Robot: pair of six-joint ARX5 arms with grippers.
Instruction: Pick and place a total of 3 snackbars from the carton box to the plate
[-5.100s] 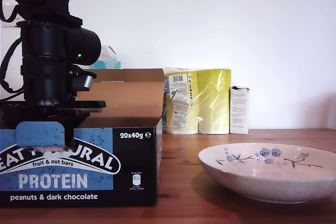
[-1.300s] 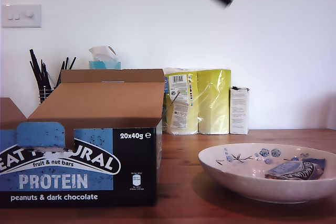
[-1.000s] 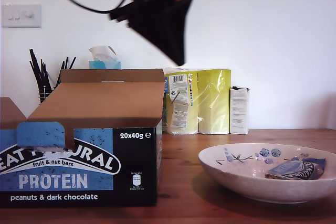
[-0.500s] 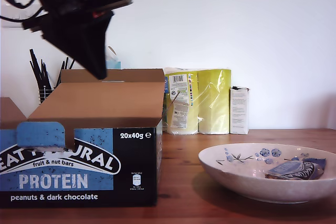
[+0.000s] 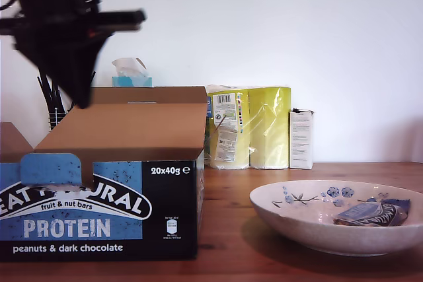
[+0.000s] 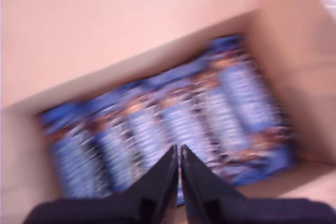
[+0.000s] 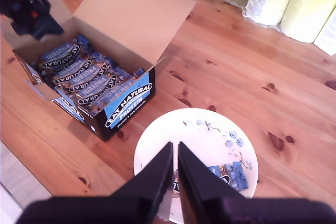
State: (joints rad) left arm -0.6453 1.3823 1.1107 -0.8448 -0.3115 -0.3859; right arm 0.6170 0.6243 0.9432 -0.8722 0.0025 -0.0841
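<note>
Wooden table (image 7: 247, 61): 1 snackbar (image 5: 369, 213) inside plate (image 5: 297, 219).

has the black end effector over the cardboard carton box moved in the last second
Yes. My first end effector swung from above the yellow packages toward the exterior view's left, now above the carton box.

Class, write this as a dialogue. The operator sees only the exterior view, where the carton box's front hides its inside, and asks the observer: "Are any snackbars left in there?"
Observer: Yes. The second wrist view shows the carton box holding snackbars packed side by side.
Operator: Is the gripper on the arm above the box open?
Observer: No. My first gripper is shut, pointing down at the bars.
Operator: Where is the other gripper?
Observer: My second gripper is shut, high above the plate.
</note>
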